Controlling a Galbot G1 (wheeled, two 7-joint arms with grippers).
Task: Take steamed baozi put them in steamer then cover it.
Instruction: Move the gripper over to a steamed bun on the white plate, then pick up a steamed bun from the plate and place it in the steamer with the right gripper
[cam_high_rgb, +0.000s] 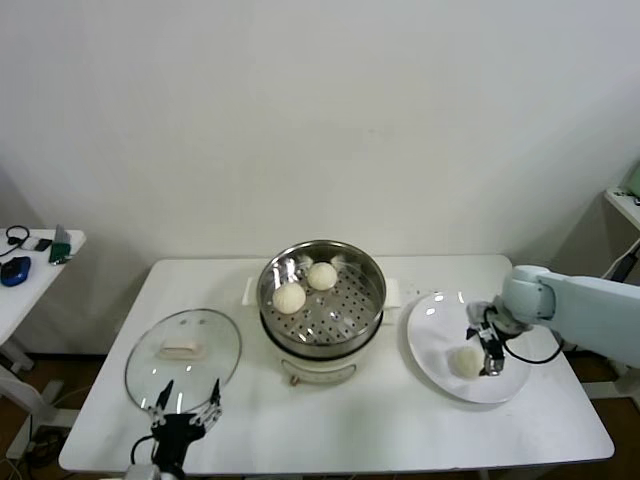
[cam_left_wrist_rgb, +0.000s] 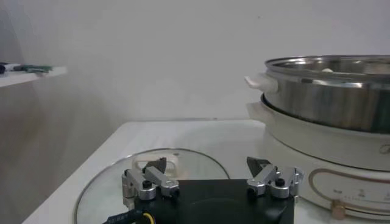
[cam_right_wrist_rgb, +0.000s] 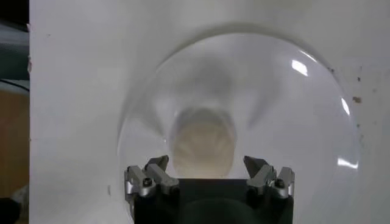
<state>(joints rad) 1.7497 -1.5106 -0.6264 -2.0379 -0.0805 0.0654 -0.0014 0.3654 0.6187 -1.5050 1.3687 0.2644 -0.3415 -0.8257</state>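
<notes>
Right pincer (cam_high_rgb: 483, 352) hangs spread over the last bun (cam_high_rgb: 466, 361) on the white plate (cam_high_rgb: 437, 367), not gripping it. Two buns (cam_high_rgb: 290, 297) sit in the steamer (cam_high_rgb: 321, 300). Lid (cam_high_rgb: 183, 357) lies on the table (cam_high_rgb: 400, 420), left pincer (cam_high_rgb: 186, 401) open beside it

Three steamed baozi (cam_high_rgb: 290, 297) (cam_high_rgb: 322, 276) (cam_high_rgb: 466, 361), one steamer (cam_high_rgb: 321, 335), one cover (cam_high_rgb: 184, 357), one white plate (cam_high_rgb: 440, 325), one table (cam_high_rgb: 400, 420)
</notes>
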